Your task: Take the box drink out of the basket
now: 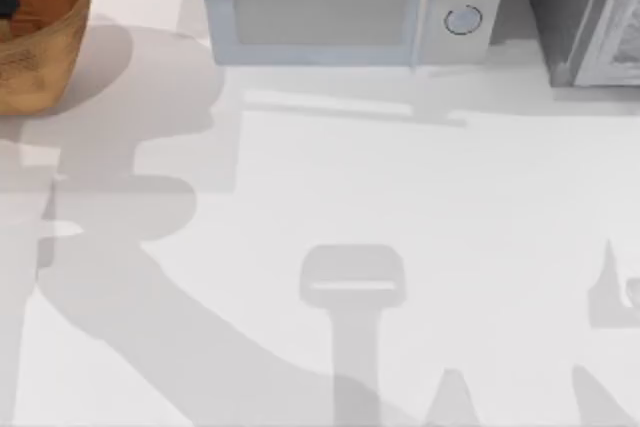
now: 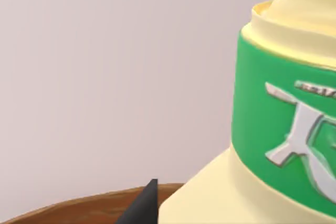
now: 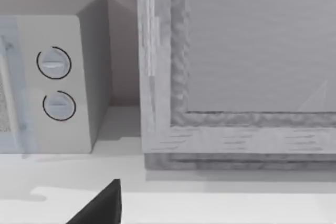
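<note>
The box drink (image 2: 283, 129) is a pale yellow carton with a green band, very close in the left wrist view. It stands above the brown rim of the basket (image 2: 79, 208). One dark fingertip (image 2: 143, 204) of my left gripper lies against the carton's lower edge, and the gripper looks shut on it. In the top view the woven orange-brown basket (image 1: 45, 42) sits at the far left corner, with a dark part of my left gripper (image 1: 8, 2) inside its mouth. A dark part of my right gripper (image 3: 100, 208) faces the back right of the table.
A white microwave (image 1: 345, 2) stands at the back middle, with two round knobs (image 3: 55, 82). A grey cabinet (image 1: 585, 12) fills the back right corner. Arm shadows cross the white table (image 1: 320, 187).
</note>
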Available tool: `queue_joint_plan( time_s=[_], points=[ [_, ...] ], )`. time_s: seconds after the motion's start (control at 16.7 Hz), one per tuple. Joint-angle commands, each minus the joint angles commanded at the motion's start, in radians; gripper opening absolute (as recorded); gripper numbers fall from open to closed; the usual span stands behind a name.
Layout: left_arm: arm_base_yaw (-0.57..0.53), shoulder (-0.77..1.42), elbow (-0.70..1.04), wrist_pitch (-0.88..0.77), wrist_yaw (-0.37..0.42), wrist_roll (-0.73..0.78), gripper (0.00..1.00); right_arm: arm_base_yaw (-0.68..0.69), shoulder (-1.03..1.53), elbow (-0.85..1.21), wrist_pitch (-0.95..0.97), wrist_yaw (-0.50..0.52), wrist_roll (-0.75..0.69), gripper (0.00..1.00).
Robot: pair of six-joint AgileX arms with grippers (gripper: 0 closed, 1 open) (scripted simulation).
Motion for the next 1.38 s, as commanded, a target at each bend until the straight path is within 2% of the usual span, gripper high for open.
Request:
queue_joint_plan(
  time_s=[0.54, 1.38],
  points=[
    [0.007, -0.031, 0.009, -0.033, 0.000, 0.000, 0.00, 0.000, 0.000, 0.000, 0.000, 0.000, 0.000, 1.00],
    [0.005, -0.302, 0.239, -0.522, -0.005, 0.005, 0.00, 0.000, 0.000, 0.000, 0.000, 0.000, 0.000, 1.00]
  ],
)
